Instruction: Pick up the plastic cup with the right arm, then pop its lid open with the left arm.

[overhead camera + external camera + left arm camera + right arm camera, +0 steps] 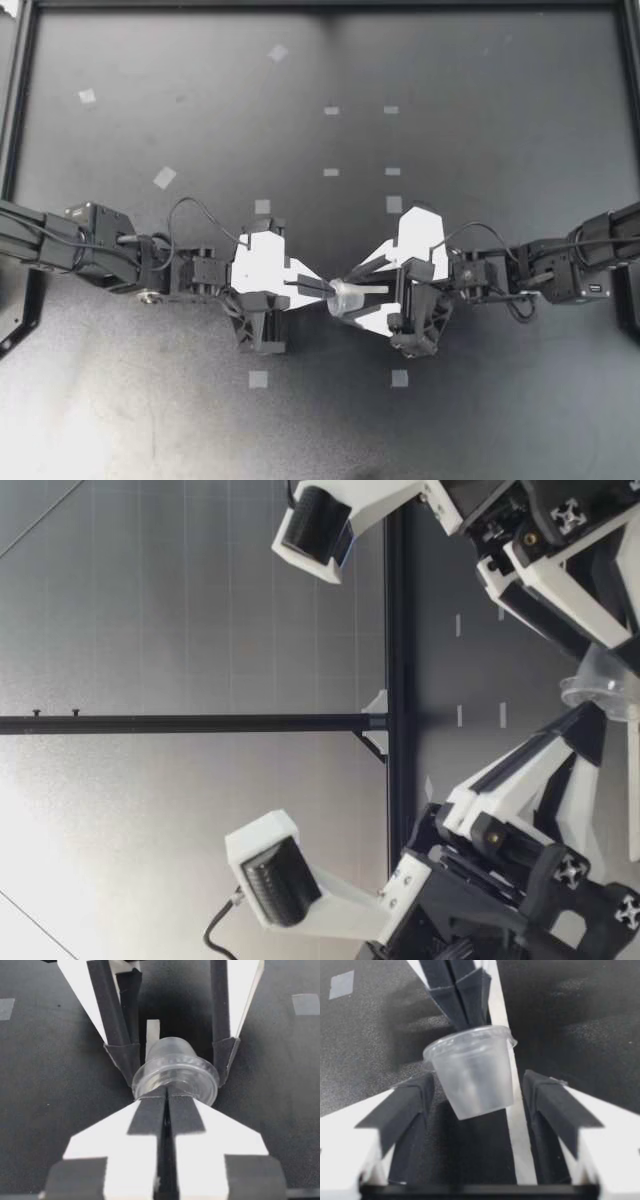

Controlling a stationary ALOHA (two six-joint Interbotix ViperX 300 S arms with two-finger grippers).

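My left gripper (322,289) is pinching the clear cup (347,298) by its rim, jaws closed. My right gripper (352,286) is holding its jaws open around the cup, with gaps on both sides. The edges of the counter (480,150) are lying well apart from the cup.

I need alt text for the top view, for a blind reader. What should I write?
Seen from above, the left hand pinches the rim of a small clear cup over the middle of a dark table. The right hand is open, with the cup between its fingers.
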